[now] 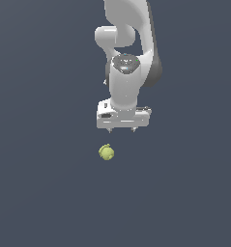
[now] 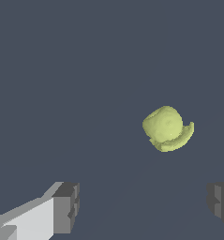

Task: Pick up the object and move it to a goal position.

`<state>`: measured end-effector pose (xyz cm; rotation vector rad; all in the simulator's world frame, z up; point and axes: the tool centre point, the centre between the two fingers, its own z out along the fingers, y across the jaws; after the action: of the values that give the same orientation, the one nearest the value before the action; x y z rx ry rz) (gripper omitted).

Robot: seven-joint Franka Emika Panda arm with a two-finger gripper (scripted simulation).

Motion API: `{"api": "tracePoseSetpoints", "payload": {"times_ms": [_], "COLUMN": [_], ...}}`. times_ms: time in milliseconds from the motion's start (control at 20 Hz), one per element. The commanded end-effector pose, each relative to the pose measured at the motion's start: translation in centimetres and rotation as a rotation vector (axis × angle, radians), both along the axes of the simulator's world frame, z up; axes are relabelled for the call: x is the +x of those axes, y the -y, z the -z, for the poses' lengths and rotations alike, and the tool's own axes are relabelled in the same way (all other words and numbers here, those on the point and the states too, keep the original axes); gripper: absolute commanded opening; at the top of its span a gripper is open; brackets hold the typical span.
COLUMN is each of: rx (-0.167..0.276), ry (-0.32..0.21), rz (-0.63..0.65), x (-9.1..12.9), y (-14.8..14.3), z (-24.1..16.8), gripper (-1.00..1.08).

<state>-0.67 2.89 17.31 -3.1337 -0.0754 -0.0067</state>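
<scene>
The object (image 1: 106, 153) is a small yellow-green lumpy ball on the dark floor, just below and slightly to the exterior view's left of my white gripper (image 1: 122, 130). The gripper hangs above it, apart from it, with only the two short fingertips showing under the hand. In the wrist view the object (image 2: 168, 129) lies beyond the wide-apart fingers (image 2: 66, 206), off the line between them. The gripper (image 2: 141, 206) is open and empty.
The white arm (image 1: 131, 43) reaches in from the top of the exterior view. The floor (image 1: 39, 193) is a plain dark grey-blue surface with nothing else on it.
</scene>
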Motion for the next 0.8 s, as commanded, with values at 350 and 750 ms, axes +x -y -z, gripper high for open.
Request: {"api": "tracePoseSetpoints", "payload": {"times_ms": [350,750], "rx": [0.023,0.027], "ry": [0.037,0.045], "rz": [-0.032,-0.039], "x": [0.7,0.8], "y": [-2.3,-2.7], "z": [-1.4,-1.7], "gripper": [1.0,1.0]}}
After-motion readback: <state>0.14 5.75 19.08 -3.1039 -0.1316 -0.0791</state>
